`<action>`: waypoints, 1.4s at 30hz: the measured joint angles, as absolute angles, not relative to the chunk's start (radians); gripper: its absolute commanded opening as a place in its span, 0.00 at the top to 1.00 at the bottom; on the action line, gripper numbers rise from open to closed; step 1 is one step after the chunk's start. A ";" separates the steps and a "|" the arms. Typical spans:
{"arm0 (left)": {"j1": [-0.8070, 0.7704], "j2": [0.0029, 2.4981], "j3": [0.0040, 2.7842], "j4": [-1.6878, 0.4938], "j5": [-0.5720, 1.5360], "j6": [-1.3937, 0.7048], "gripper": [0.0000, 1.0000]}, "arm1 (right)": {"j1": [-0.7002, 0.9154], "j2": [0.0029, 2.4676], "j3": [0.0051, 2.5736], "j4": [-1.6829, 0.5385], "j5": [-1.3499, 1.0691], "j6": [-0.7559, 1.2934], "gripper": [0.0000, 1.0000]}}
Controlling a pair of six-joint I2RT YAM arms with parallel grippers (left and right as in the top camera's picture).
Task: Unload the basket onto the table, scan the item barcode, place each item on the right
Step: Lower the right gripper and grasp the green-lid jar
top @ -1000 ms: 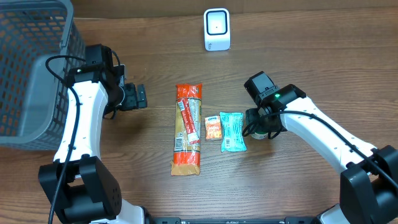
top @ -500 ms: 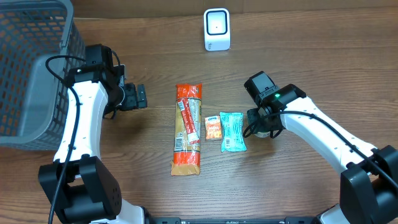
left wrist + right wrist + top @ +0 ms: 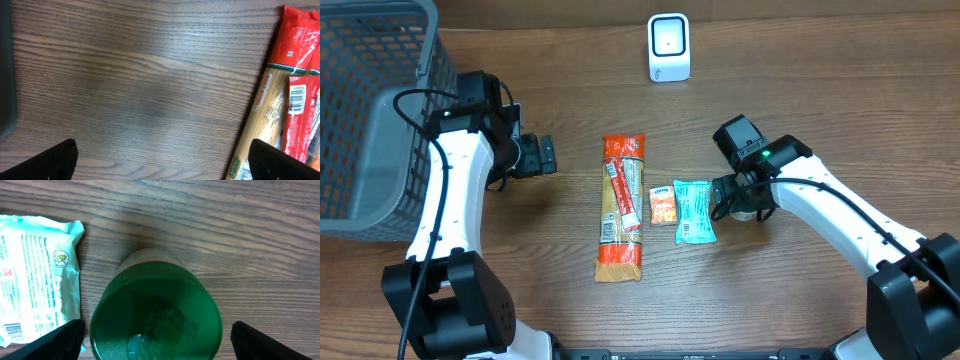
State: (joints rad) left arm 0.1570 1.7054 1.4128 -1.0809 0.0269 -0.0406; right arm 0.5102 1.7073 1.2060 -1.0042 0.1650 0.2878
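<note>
While left claw [image 3: 162,159] gapes empty, right claw [image 3: 157,336] stands spread around green lid [image 3: 156,307].

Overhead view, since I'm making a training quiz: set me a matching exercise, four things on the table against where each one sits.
1 white scanner
2 grey basket
3 long pasta pack
4 green-lidded jar

A far left of the view
B between the right end effector's fingers
C top middle of the view
D just left of the small orange packet

Pairs: 1-C, 2-A, 3-D, 4-B
</note>
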 measured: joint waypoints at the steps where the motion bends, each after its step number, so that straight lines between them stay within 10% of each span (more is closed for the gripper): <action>1: 0.157 1.705 1.413 -1.081 0.027 -0.041 0.00 | 0.510 1.707 1.206 -1.001 0.165 0.289 0.04; 42: 0.157 1.705 1.413 -1.081 0.027 -0.041 0.00 | 0.510 1.710 1.017 -0.728 0.203 0.296 0.18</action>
State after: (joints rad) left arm 0.1570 1.7054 1.4128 -1.0805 0.0269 -0.0406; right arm 0.5102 1.7096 1.0168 -0.7277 0.2031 0.2962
